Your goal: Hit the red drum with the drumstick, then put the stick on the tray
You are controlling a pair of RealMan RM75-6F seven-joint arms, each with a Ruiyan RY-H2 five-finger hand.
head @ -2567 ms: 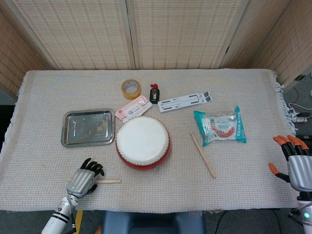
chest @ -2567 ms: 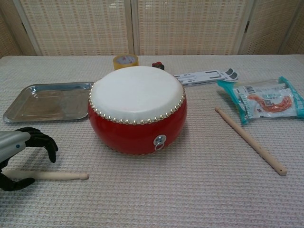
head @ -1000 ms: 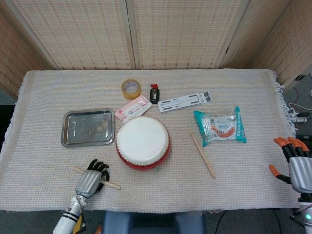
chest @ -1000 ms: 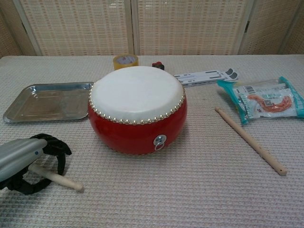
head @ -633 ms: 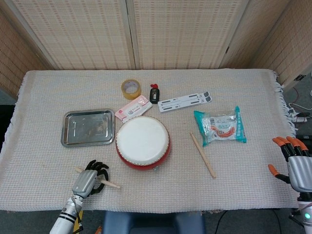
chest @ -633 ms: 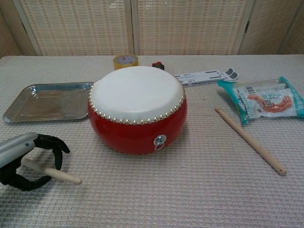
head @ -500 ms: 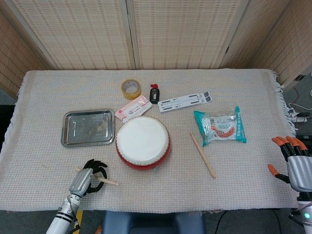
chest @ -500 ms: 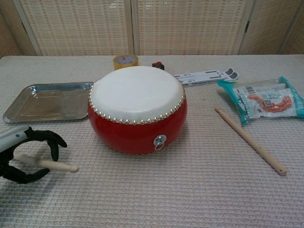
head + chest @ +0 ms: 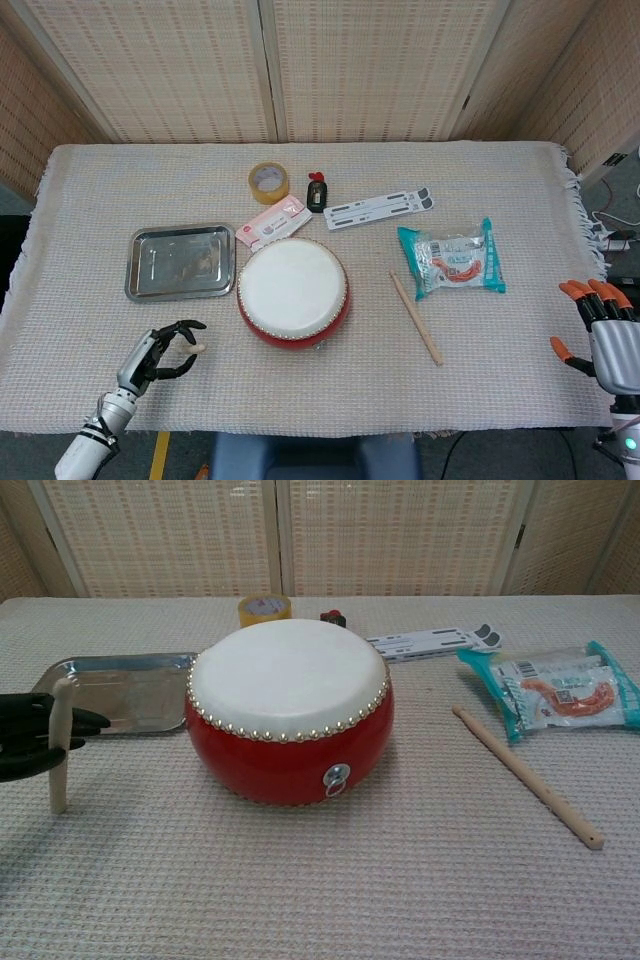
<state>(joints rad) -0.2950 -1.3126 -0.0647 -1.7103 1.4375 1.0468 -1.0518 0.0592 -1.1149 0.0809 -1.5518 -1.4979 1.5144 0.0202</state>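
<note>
Left of the red drum (image 9: 288,710), tray (image 9: 180,262) bare, left hand (image 9: 35,738) fingers gripping upright drumstick (image 9: 59,742), right hand (image 9: 603,330) fingers spread.

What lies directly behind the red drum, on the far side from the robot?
Behind the red drum, the head view shows a pink packet touching its far edge, then a tape roll and a small black item. From the chest view the drum hides the packet.

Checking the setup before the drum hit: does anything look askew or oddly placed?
One thing: the wooden drumstick in the black left hand stands nearly upright, pinched mid-shaft, well left of the red drum. A second wooden stick lies loose on the cloth, right of the drum. Nothing looks spilled or damaged.
</note>
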